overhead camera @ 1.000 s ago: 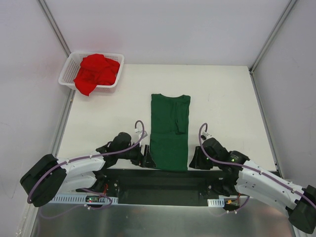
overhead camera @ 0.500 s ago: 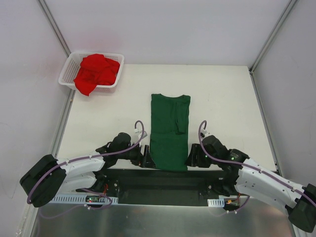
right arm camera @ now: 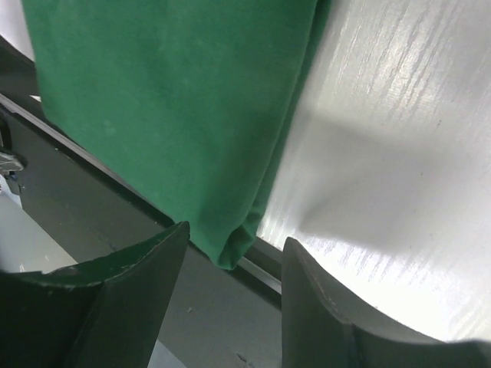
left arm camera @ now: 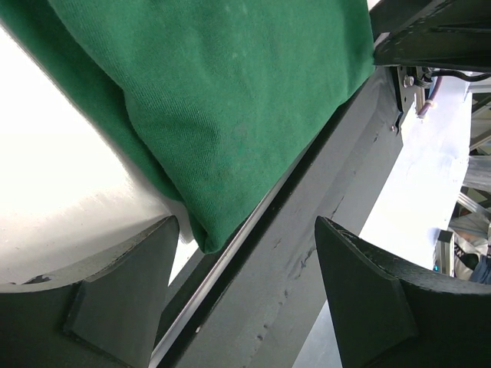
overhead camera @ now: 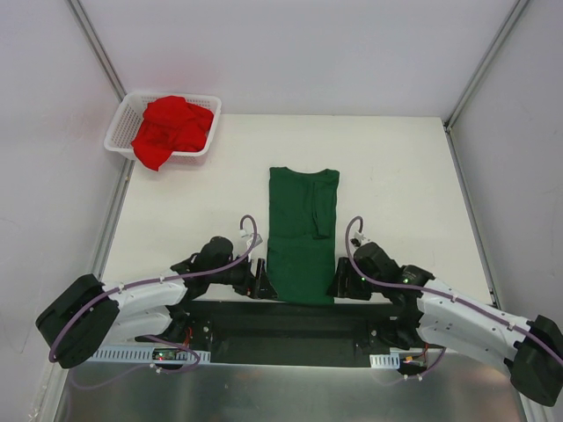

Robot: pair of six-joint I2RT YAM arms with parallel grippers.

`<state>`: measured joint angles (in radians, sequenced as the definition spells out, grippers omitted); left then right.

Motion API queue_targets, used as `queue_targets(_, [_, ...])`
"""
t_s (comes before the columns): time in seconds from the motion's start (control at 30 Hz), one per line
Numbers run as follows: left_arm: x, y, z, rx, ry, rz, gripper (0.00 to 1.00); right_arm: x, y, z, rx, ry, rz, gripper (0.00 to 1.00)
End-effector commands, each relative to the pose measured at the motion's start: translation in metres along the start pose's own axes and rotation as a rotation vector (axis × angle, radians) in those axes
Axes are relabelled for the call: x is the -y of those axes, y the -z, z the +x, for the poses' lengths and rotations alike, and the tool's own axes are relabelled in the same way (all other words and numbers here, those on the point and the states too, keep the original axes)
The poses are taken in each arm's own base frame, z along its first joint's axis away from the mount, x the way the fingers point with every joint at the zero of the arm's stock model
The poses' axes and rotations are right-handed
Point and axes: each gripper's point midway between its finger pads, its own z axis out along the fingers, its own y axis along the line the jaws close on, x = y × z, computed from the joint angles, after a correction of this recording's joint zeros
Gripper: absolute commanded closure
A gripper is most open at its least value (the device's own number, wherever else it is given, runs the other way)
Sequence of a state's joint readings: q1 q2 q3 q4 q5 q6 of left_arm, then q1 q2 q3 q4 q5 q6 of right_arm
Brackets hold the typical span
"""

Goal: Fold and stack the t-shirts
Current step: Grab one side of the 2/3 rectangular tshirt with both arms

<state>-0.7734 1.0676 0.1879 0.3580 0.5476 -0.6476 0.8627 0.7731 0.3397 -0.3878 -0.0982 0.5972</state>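
the dark green t-shirt [overhead camera: 302, 236] lay folded in a long strip mid-desk [overhead camera: 396, 193], its hem at the near edge. the left gripper [overhead camera: 262, 283] stood open around the hem's left corner and the right gripper [overhead camera: 338, 283] open around the right corner, neither pinching the cloth. the red t-shirt [overhead camera: 171, 127] sat crumpled in the white basket [overhead camera: 130, 111], far left.

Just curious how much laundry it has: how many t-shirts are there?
2. The green t-shirt lies flat on the table; the red t-shirt sits crumpled in the white basket, where another might hide.
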Motion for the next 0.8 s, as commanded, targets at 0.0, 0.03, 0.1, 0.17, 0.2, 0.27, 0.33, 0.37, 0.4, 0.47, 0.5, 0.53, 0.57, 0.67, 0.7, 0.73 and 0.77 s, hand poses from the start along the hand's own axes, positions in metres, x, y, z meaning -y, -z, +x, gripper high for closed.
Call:
queue_targets(0.0, [-0.018,0.001,0.026,-0.086,0.059,-0.067,0.27,-0.004,-0.007,0.001,-0.004,-0.013,-0.023,0.44])
queue_targets(0.03, [-0.017,0.001,0.025,-0.087,0.060,-0.068,0.27,-0.004,-0.008,0.001,-0.002,-0.012,-0.025,0.44])
queue_targets(0.1, [-0.020,0.000,0.027,-0.097,0.066,-0.077,0.27,-0.002,-0.011,0.004,-0.014,-0.016,-0.016,0.44])
queue_targets(0.17, [-0.020,0.000,0.028,-0.108,0.072,-0.078,0.27,-0.001,-0.013,0.005,-0.019,-0.022,-0.017,0.44])
queue_targets(0.2, [-0.021,0.000,0.031,-0.116,0.079,-0.081,0.27,0.000,-0.014,0.007,-0.022,-0.022,-0.014,0.44])
queue_targets(0.27, [-0.022,0.000,0.032,-0.122,0.081,-0.082,0.28,0.000,-0.016,0.008,-0.024,-0.023,-0.017,0.44])
queue_targets(0.33, [-0.021,-0.001,0.031,-0.121,0.080,-0.080,0.28,0.000,-0.017,0.008,-0.029,-0.025,-0.016,0.44])
queue_targets(0.37, [-0.020,-0.001,0.030,-0.120,0.077,-0.078,0.28,0.000,-0.018,0.008,-0.028,-0.022,-0.016,0.44])
queue_targets(0.4, [-0.021,-0.001,0.031,-0.121,0.080,-0.081,0.28,0.000,-0.019,0.009,-0.035,-0.020,-0.015,0.44])
queue_targets(0.47, [-0.020,-0.001,0.030,-0.125,0.081,-0.079,0.29,-0.001,-0.020,0.010,-0.038,-0.019,-0.017,0.44])
queue_targets(0.5, [-0.021,-0.002,0.031,-0.130,0.082,-0.081,0.30,-0.002,-0.020,0.010,-0.039,-0.019,-0.017,0.44])
queue_targets(0.53, [-0.021,-0.002,0.031,-0.132,0.084,-0.083,0.31,-0.002,-0.021,0.010,-0.041,-0.021,-0.017,0.44])
queue_targets(0.57, [-0.021,-0.002,0.031,-0.132,0.083,-0.081,0.33,-0.002,-0.022,0.011,-0.044,-0.018,-0.017,0.44])
queue_targets(0.67, [-0.021,-0.002,0.032,-0.136,0.084,-0.080,0.49,-0.004,-0.021,0.011,-0.046,-0.014,-0.019,0.44])
queue_targets(0.7, [-0.021,-0.002,0.033,-0.137,0.083,-0.081,0.61,-0.003,-0.021,0.011,-0.046,-0.015,-0.014,0.44])
queue_targets(0.73, [-0.022,-0.002,0.033,-0.137,0.086,-0.085,0.65,-0.002,-0.021,0.012,-0.045,-0.012,-0.013,0.44])
queue_targets(0.77, [-0.023,-0.002,0.034,-0.140,0.086,-0.087,0.69,-0.002,-0.021,0.012,-0.045,-0.015,-0.013,0.44])
